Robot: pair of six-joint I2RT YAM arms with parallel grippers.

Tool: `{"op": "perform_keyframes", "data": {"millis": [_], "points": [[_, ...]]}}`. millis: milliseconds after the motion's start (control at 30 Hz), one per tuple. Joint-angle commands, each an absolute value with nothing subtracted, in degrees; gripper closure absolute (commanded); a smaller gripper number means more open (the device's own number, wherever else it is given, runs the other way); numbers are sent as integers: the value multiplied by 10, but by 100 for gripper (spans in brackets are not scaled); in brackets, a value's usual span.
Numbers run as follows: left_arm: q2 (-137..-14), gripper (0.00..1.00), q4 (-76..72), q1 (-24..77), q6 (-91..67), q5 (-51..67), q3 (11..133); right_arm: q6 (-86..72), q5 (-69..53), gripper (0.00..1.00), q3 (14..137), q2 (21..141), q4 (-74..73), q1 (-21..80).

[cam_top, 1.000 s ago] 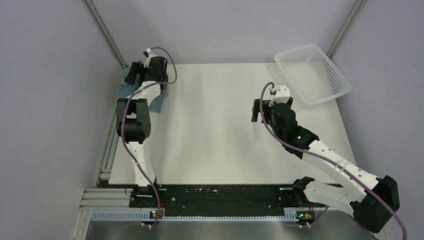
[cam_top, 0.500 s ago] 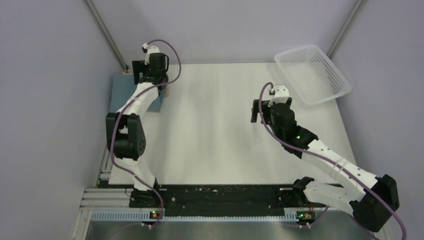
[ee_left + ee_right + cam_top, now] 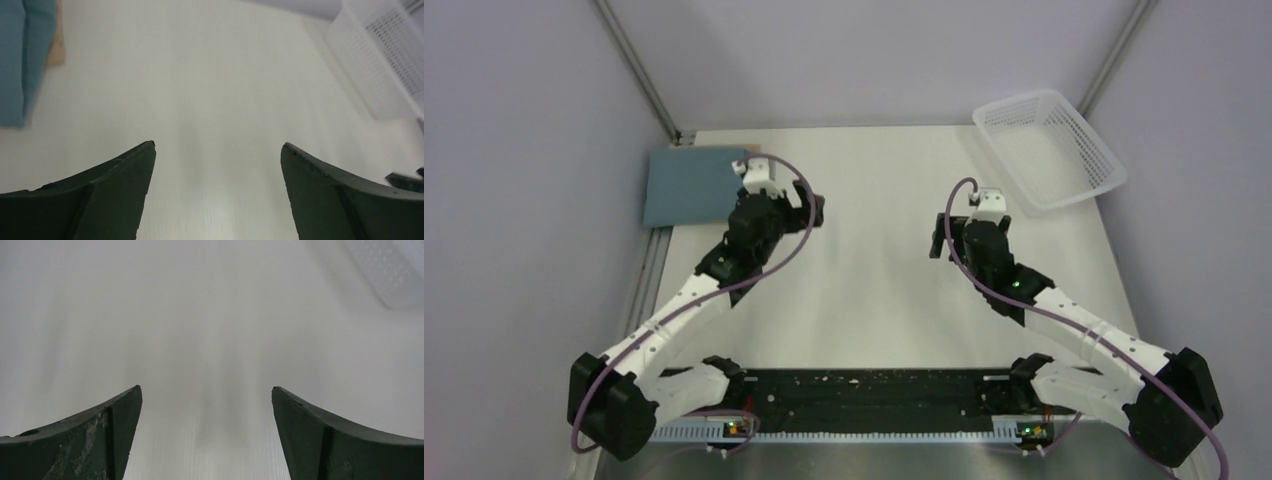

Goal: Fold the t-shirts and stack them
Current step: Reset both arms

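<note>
A dusty teal-blue t-shirt (image 3: 689, 185) lies folded flat at the back left corner of the table. In the left wrist view it shows at the upper left (image 3: 20, 55), with a sliver of the tan-beige t-shirt (image 3: 56, 47) sticking out from under its edge. My left gripper (image 3: 814, 207) hangs to the right of this stack, apart from it, open and empty (image 3: 217, 147). My right gripper (image 3: 972, 222) hovers over the bare right-middle of the table, also open with nothing between its fingers (image 3: 206, 390).
A white plastic mesh basket (image 3: 1024, 100) sits tilted at the back right corner, seen in the left wrist view (image 3: 380, 55) and the right wrist view (image 3: 395, 275). Grey walls and metal posts enclose the white table (image 3: 864, 290).
My left gripper opened, came off the teal-blue t-shirt at the back left corner and swung right toward the table's middle. The shirt now lies flat. The right gripper shifted slightly.
</note>
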State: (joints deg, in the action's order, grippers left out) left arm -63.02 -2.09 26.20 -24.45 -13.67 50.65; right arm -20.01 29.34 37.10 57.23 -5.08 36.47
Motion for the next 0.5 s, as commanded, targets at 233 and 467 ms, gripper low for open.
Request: {"op": "perform_keyframes", "data": {"millis": [233, 467], "points": [[-360, 1, 103, 285, -360, -223, 237, -282, 202, 1, 231, 515, 93, 355], [-287, 1, 130, 284, -360, -233, 228, -270, 243, 1, 209, 442, 53, 355]]}}
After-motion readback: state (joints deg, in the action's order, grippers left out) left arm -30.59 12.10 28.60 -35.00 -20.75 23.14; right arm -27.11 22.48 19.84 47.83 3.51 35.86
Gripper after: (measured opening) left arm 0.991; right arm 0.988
